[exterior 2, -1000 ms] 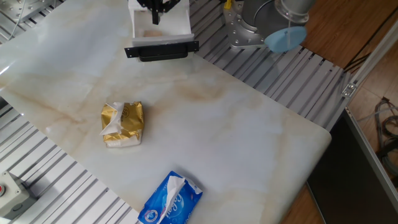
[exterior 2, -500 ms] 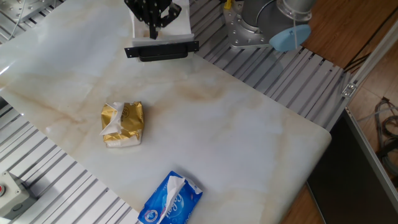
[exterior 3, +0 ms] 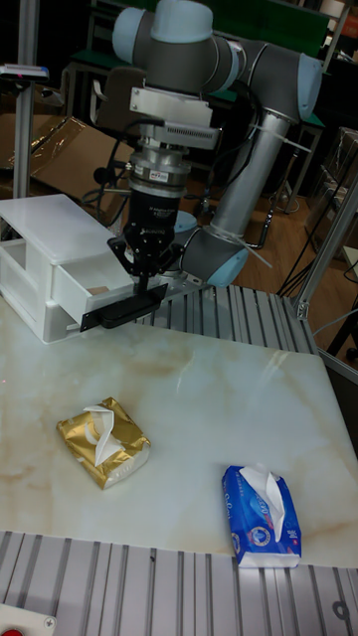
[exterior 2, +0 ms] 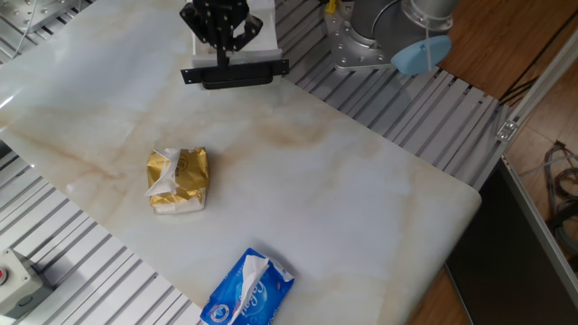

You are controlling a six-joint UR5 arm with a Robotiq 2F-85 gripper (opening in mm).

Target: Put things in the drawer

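The white drawer [exterior 3: 38, 256] stands at the table's back left with its tray pulled out. The tray ends in a black front panel [exterior 3: 120, 309]. A small tan wooden cube [exterior 3: 96, 289] lies inside the open tray, near the front. My gripper [exterior 3: 143, 286] points straight down with its fingers closed to a single tip, just behind the black panel and right of the cube. Nothing shows between the fingers. In the fixed view my gripper [exterior 2: 219, 57] covers the middle of the tray [exterior 2: 265, 38], partly hiding the cube, and its tip meets the black front panel [exterior 2: 237, 72].
A gold foil packet [exterior 2: 179, 179] lies on the marble at left centre. A blue-and-white tissue pack [exterior 2: 248, 289] lies near the front edge. The arm's base [exterior 2: 361, 36] stands to the right of the drawer. A grey box with a red button [exterior 2: 9, 275] sits at the front left corner.
My gripper has come forward, from above the tray's inside to the black front panel. The cube, visible in the tray a second ago, is now partly covered in the fixed view.
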